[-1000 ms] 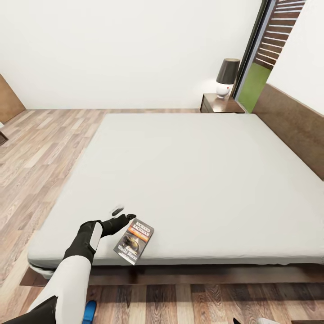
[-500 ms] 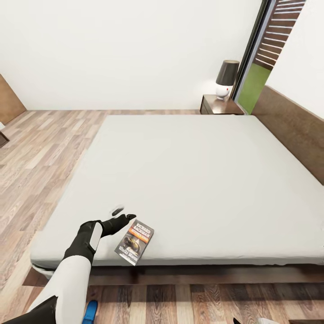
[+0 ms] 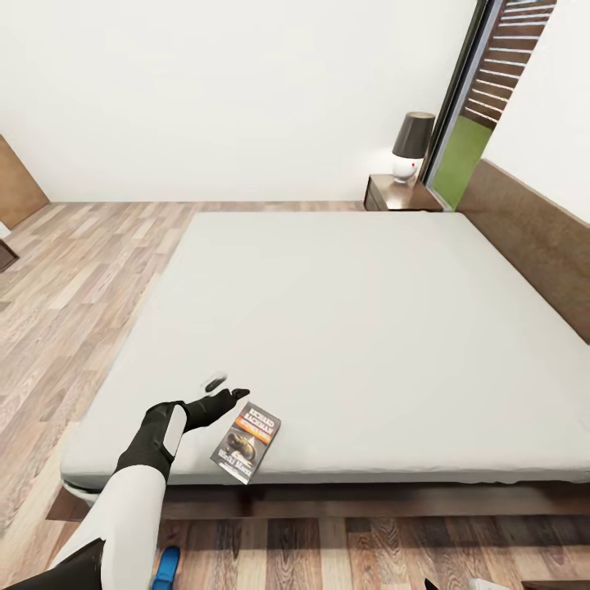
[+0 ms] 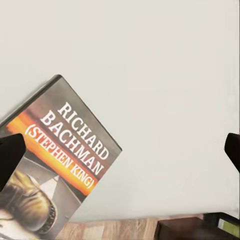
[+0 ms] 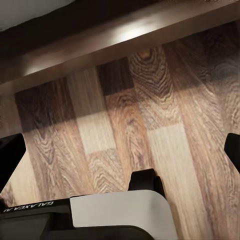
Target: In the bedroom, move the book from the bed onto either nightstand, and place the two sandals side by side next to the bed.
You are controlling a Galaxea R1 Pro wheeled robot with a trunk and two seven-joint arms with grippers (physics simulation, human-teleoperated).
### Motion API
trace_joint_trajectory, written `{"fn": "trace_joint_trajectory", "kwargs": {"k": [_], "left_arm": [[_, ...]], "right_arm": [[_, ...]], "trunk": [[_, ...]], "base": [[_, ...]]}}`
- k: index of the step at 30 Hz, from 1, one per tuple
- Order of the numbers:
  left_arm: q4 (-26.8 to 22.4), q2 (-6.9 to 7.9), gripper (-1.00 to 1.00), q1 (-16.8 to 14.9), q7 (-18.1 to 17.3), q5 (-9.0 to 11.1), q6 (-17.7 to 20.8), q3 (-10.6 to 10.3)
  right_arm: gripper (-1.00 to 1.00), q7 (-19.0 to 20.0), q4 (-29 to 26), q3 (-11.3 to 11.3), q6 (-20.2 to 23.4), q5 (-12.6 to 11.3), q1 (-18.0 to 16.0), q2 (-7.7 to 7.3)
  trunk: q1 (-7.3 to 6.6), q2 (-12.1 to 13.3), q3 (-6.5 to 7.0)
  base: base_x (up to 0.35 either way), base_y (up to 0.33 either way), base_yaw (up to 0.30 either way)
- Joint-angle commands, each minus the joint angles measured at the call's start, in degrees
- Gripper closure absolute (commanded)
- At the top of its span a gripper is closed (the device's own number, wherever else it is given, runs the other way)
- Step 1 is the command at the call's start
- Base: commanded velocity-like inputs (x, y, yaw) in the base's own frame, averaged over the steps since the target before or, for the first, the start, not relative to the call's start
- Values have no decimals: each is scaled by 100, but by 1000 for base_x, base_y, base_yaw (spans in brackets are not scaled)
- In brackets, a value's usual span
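Note:
The book (image 3: 246, 442) lies flat on the bed (image 3: 352, 328), close to the grey mattress's near edge. Its dark cover with the orange band faces up (image 4: 55, 165). My left gripper (image 3: 227, 388) hovers open just left of the book's top corner, holding nothing. In the left wrist view one fingertip (image 4: 10, 160) overlaps the cover's edge. One blue sandal (image 3: 166, 565) peeks out on the floor by my left arm. A dark nightstand (image 3: 401, 195) stands at the bed's far corner. My right gripper (image 5: 120, 155) is open over the wood floor beside the bed frame (image 5: 120, 35).
A lamp (image 3: 412, 143) with a dark shade stands on the nightstand. The brown headboard (image 3: 533, 238) runs along the right, with a tall window (image 3: 483, 98) behind it. Wood-plank floor (image 3: 74, 287) stretches to the left of the bed. My base (image 5: 115, 215) shows under the right gripper.
The whole head view has shifted slightly, so the camera moved. The left gripper and the book keep the same places relative to each other.

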Motion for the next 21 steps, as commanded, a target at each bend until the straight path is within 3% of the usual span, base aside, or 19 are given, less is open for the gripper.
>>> {"fn": "trace_joint_trajectory", "kwargs": {"k": [1,6,12,16,21], "left_arm": [[-7,-8,-100,-6,-107,-10,45,39],[-4,-11,-100,-6,-501,-10,67,32],[137,-71,-100,-6,-1305,-19,94,-41],[412,-115,-100,-6,-1549,-26,97,-309],[970,-270,-100,-6,-1594,-38,59,-866]], "right_arm": [[-100,26,8,44,-15,-59,-5,-3],[-100,26,8,46,-13,-59,-4,-3],[-100,26,8,47,-13,-61,-5,-1],[-100,26,8,45,-13,-66,-3,-3],[-100,24,8,44,-13,-67,-4,-4]], "trunk": [[-22,39,14],[-132,239,104],[-264,480,212],[-352,640,283],[-462,841,373]], "base": [[0,0,0],[0,0,0],[0,0,0],[0,0,0],[0,0,0]]}}
